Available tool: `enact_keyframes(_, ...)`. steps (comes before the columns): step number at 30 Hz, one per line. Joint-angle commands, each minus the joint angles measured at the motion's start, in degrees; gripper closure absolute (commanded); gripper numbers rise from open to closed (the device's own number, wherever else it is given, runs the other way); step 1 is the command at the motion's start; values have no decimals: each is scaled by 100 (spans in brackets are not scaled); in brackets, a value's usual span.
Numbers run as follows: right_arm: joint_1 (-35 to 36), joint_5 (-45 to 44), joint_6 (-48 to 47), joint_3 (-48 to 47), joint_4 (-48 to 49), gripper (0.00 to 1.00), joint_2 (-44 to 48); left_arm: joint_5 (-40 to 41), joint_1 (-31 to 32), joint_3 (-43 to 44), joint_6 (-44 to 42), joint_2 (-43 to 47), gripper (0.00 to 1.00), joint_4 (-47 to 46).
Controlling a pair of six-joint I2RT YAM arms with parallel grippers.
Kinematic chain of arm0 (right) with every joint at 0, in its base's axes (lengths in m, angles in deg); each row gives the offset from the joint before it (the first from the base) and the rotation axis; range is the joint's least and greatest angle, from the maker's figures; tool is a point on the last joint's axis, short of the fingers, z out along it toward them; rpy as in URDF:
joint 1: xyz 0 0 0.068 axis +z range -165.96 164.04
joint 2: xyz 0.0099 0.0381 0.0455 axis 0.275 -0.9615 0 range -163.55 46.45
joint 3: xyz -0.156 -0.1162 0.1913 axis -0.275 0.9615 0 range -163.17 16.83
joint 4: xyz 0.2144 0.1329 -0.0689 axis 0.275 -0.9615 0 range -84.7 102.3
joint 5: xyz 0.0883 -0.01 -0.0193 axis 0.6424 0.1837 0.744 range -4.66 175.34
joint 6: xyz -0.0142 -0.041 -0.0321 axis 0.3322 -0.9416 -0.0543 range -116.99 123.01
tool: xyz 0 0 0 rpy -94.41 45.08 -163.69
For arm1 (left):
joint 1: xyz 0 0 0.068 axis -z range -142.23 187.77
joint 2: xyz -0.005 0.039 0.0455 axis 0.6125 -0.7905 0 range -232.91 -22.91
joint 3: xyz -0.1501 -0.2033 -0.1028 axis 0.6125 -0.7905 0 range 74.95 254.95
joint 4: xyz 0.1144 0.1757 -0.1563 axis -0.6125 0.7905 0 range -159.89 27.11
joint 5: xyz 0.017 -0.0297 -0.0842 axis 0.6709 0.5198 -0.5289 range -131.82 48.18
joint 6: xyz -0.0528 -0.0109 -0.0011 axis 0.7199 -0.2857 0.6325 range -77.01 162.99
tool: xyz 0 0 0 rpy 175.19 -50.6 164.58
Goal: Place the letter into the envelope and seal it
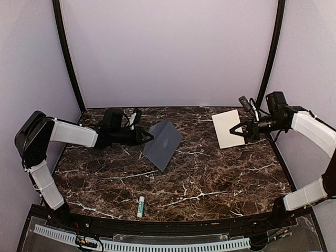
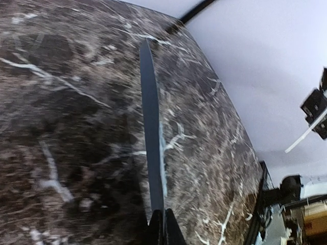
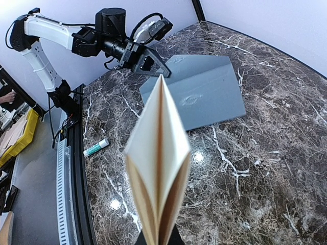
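Leftmost, the left gripper (image 1: 148, 136) reaches in from the left side with its fingers pressed fully together on the left corner of the envelope (image 1: 164, 143). That slate grey-blue envelope sits left of centre on the far half of the dark marble table (image 1: 210, 184), turned diagonally, with a small pale emblem on its upper face. From the left wrist view it appears edge-on, as a thin dark strip running away from the closed fingertips (image 2: 163, 227). Whether its far end rests on the marble I cannot tell.

Nearer the front edge, left of centre and well apart from both papers, lies a white glue stick (image 1: 140, 206) with a green label.

Over at the far right, the right gripper (image 1: 237, 129) is likewise clamped tight, pinching the right edge of the cream letter (image 1: 229, 128). In the right wrist view the letter is folded, its leaves splaying apart from the pinch. It is well apart from the envelope.
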Motion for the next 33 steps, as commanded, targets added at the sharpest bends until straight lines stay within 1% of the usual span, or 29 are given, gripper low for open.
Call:
enact_keyframes(1,-46,64,5,-15,149,100,105,-1222,470,579,-461,-312,100,654)
enact_keyframes(3,-46,-11,5,-1,172,100,151,-1428,669,978,-721,-478,100,1362)
enact_keyframes(4,-46,-39,2,15,190,100,171,-1571,816,1075,-953,-594,100,1531)
enact_keyframes(9,-50,-35,11,40,231,100,224,-1656,1375,1855,-1810,-1049,100,3034)
enact_keyframes(14,-53,-17,13,29,214,100,166,-1879,1611,2308,-2368,-1526,100,3610)
enact_keyframes(16,-54,-16,13,30,214,100,164,-1832,1637,2499,-2571,-1696,100,3899)
enact_keyframes(17,-55,-13,13,37,214,100,164,-1661,1643,2649,-2657,-1747,100,4153)
enact_keyframes(20,-55,-30,20,46,220,100,167,-1197,1644,2815,-2932,-1875,100,4413)
enact_keyframes(22,-59,-31,22,51,219,100,155,-977,1645,2831,-2905,-1866,91,4348)
enact_keyframes(23,-56,-37,22,47,220,100,152,-884,1645,2806,-2868,-1838,82,4210)
enact_keyframes(24,-55,-45,22,46,222,100,152,-847,1645,2734,-2759,-1814,78,4028)
enact_keyframes(26,-55,-48,22,53,222,100,137,-643,1645,2524,-2516,-1687,65,3599)
enact_keyframes(27,-53,-49,18,58,219,100,130,-607,1645,2415,-2320,-1558,63,3423)
enact_keyframes(28,-59,-50,17,55,220,100,135,-550,1645,2159,-2193,-1485,60,2975)
enact_keyframes(29,-63,-52,22,56,220,100,123,-535,1645,1995,-1929,-1342,58,2720)
enact_keyframes(30,-64,-55,22,63,229,100,114,-567,1640,1661,-1783,-1276,54,2122)
enact_keyframes(31,-64,-60,18,59,226,100,101,-600,1642,1496,-1488,-1174,52,1832)
enact_keyframes(32,-64,-68,10,58,226,100,86,-634,1655,1174,-1360,-1130,51,1224)
enact_keyframes(33,-65,-66,12,58,231,100,69,-616,1667,1041,-1165,-1080,51,979)
